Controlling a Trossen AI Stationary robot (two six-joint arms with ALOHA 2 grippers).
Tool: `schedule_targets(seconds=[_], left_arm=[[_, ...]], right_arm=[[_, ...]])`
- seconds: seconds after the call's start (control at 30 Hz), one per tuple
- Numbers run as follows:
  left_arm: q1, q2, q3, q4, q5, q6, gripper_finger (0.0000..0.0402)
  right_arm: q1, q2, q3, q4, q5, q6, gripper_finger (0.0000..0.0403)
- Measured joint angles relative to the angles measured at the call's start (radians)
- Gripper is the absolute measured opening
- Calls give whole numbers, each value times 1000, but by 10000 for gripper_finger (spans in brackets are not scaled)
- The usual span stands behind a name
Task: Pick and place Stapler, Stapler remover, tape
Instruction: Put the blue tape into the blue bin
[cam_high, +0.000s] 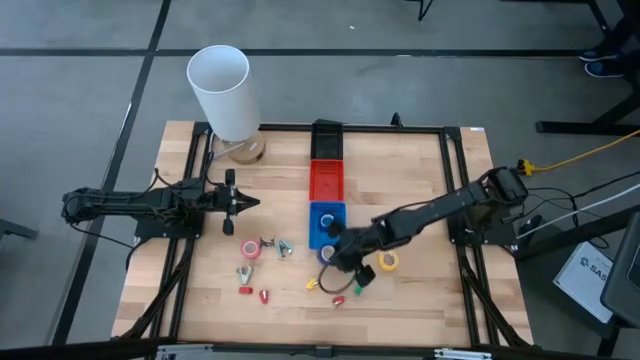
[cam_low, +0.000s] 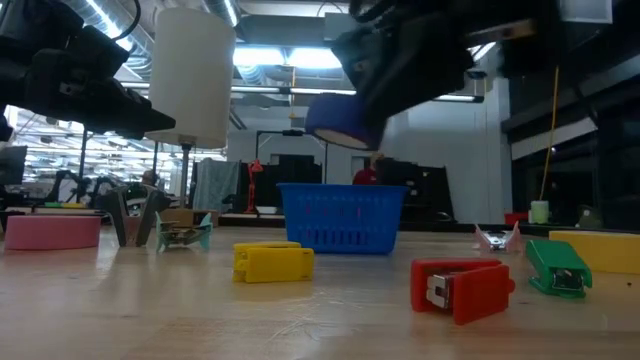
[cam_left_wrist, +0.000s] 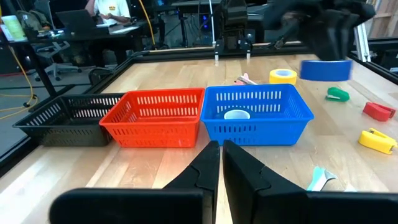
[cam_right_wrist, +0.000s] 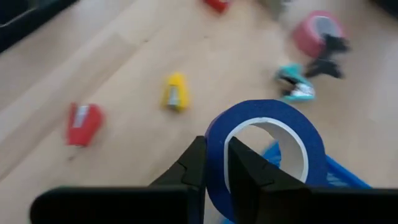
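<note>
Blue tape (cam_right_wrist: 264, 134): hanging in the air, pinched through its wall by the right gripper (cam_right_wrist: 214, 165), just beside the near edge of the blue basket (cam_left_wrist: 258, 112).
Right gripper: fingers clenching the roll, 1 inside the ring and 1 outside, carrying it clear of the table.
Blue basket: already holding 1 pale-centred roll (cam_left_wrist: 236, 114); sitting in a row of 3 with the red basket (cam_left_wrist: 158, 115) and the black basket (cam_left_wrist: 65, 115), both of which are looking empty from the left wrist view.
Yellow tape (cam_high: 388, 261): lying flat on the table near the right arm, not yet collected.
Pink tape (cam_high: 250, 250): lying on the left half of the table, beside a small teal and silver claw piece (cam_high: 283, 248).
Staplers: a yellow one (cam_low: 272, 262), a red one (cam_low: 462, 288) and a green one (cam_low: 558, 267) lying loose on the wood.
Left gripper (cam_left_wrist: 221, 162): fingers pressed together on nothing, waiting over the left side of the table, pointing at the baskets.
Progress: looking early; 1 roll sorted, 1 in transit, 2 rolls plus staplers and removers remaining.
White cylinder (cam_high: 224, 92): standing at the far left corner, apparently not part of the sorting.
</note>
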Motion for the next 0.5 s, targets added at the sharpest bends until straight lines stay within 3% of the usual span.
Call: schedule_targets(seconds=[0.33, 0.5], left_arm=[[0, 0, 0, 0, 0, 0, 16], [0, 0, 0, 0, 0, 0, 17]], right_arm=[[-144, 3, 0, 9, -77, 199, 44], [-199, 3, 0, 9, -220, 354, 40]])
